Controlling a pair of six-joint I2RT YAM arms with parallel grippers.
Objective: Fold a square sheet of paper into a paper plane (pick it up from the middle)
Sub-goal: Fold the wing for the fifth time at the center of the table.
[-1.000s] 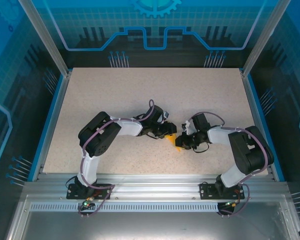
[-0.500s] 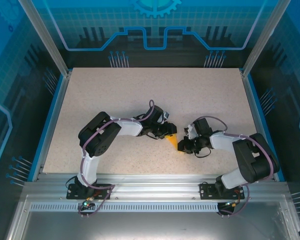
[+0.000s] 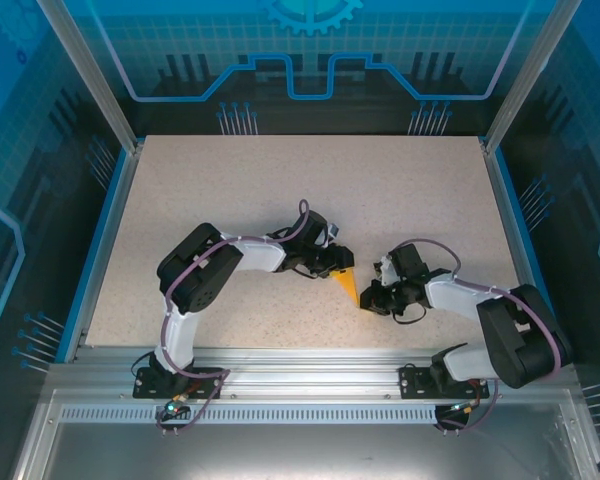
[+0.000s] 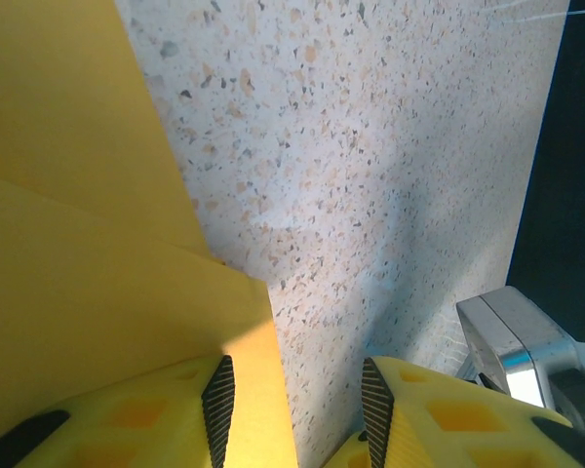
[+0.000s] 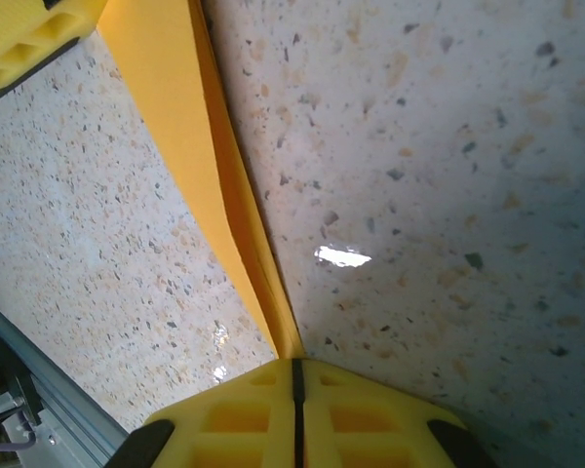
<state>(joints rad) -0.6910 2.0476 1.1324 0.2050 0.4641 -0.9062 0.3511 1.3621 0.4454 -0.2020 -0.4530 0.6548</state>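
The paper plane (image 3: 349,284) lies flat on the speckled table (image 3: 280,190) between the two grippers, with its narrow point toward the near edge. The right gripper (image 5: 294,409) has its fingers pressed together. The narrow tip of the plane runs into the seam between them, so the gripper pinches this tip. The left gripper (image 4: 292,414) is at the wide far end of the plane with its fingers apart. One of its fingers (image 4: 127,424) is over the paper, and the other is over bare table just beside the paper's edge.
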